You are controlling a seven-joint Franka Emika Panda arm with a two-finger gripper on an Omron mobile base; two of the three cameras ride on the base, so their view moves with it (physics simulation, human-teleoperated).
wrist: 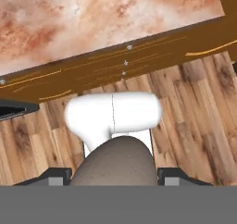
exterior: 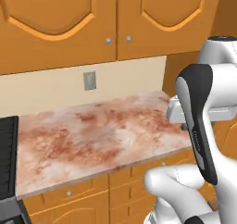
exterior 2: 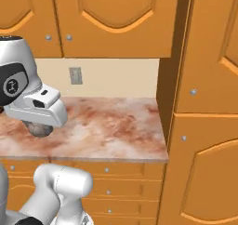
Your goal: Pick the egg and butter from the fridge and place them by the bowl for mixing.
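- Now, left base view: we carry the load over the floor in front of the marbled tabletop, keeping the wrist level.
- Right base view: the egg hangs under the hand, in front of the tabletop.
- Hand view: our fingers pinch the egg; we lower gently.

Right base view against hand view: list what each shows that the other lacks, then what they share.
Right base view alone: the wall outlet and upper cupboards.
Hand view alone: the wooden floor.
Both: the mottled counter with its drawer fronts below, part of the tall cupboard, and the egg in the gripper.
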